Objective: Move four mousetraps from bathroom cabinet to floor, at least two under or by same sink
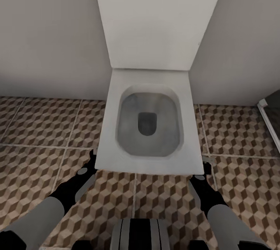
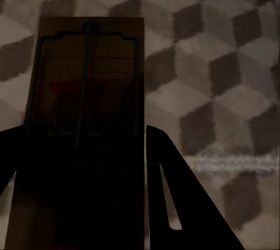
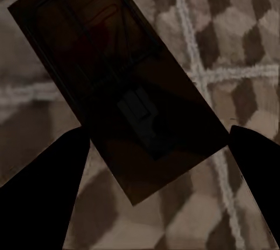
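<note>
Each tool [image 2: 81, 162] [image 3: 154, 162] grips a mousetrap [image 2: 87, 116] [image 3: 116, 81] — over tiles [image 1: 39, 125].

This is a bathroom. A white toilet [image 1: 149, 125] with a squared bowl and raised lid stands against plain pale walls [image 1: 46, 28]. The floor [image 1: 42, 125] is laid with large tiles printed in a brown, beige and white cube pattern with pale grout lines.
</note>
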`<state>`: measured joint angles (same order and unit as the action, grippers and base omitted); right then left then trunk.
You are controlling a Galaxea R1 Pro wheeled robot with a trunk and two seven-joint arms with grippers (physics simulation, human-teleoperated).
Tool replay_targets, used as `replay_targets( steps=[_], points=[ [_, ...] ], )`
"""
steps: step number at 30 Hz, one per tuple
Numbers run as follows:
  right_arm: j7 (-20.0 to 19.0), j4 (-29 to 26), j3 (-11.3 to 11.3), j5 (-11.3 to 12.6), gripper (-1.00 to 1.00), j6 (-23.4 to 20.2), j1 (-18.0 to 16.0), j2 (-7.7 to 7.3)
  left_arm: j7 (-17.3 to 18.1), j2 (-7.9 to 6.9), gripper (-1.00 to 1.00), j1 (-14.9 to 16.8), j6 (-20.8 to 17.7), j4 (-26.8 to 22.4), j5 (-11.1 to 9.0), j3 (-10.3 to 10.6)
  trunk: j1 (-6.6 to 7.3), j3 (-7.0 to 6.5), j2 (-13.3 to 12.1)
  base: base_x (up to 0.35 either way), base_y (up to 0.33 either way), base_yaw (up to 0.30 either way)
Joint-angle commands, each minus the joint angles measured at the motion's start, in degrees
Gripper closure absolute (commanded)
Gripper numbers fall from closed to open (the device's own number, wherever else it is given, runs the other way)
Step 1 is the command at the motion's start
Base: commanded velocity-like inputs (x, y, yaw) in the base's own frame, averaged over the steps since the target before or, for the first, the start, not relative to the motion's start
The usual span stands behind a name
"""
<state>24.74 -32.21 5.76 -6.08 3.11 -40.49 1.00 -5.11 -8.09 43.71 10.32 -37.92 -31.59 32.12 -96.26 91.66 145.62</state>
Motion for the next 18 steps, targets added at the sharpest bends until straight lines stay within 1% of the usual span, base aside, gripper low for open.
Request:
replay_targets(
  steps=[1, 7, 9, 12, 18],
  points=[
    [-0.05, 0.03, 0.4, -0.6, 1.0, 0.14, -0.03, 0.08, -0.55, -0.08, 1.0, 0.06, 0.25, -0.04, -0.25, 0.48, -0.02, 0.03, 0.01, 0.315, 0.0, 0.0],
    [0.0, 0.03, 0.39, -0.56, 1.0, 0.15, -0.03, -0.07, -0.61, -0.09, 1.0, 0.06, 0.23, 0.0, -0.23, 0.49, -0.02, 0.03, 0.01, 0.318, 0.0, 0.0],
    [0.02, 0.04, 0.39, -0.56, 1.0, 0.15, -0.03, -0.13, -0.63, -0.09, 1.0, 0.06, 0.23, 0.02, -0.23, 0.49, -0.02, 0.03, 0.01, 0.225, 0.0, 0.0],
    [0.03, 0.04, 0.39, -0.59, 1.0, 0.19, -0.03, -0.22, -0.64, -0.09, 1.0, 0.06, 0.32, 0.08, -0.23, 0.49, -0.02, 0.03, 0.01, 0.098, 0.0, 0.0],
    [0.02, 0.05, 0.35, -0.55, 1.0, 0.29, -0.03, -0.35, -0.51, -0.14, 1.0, 0.06, 0.39, 0.14, -0.54, 0.45, -0.02, 0.03, 0.01, 0.03, 0.0, 0.0]
  ],
)
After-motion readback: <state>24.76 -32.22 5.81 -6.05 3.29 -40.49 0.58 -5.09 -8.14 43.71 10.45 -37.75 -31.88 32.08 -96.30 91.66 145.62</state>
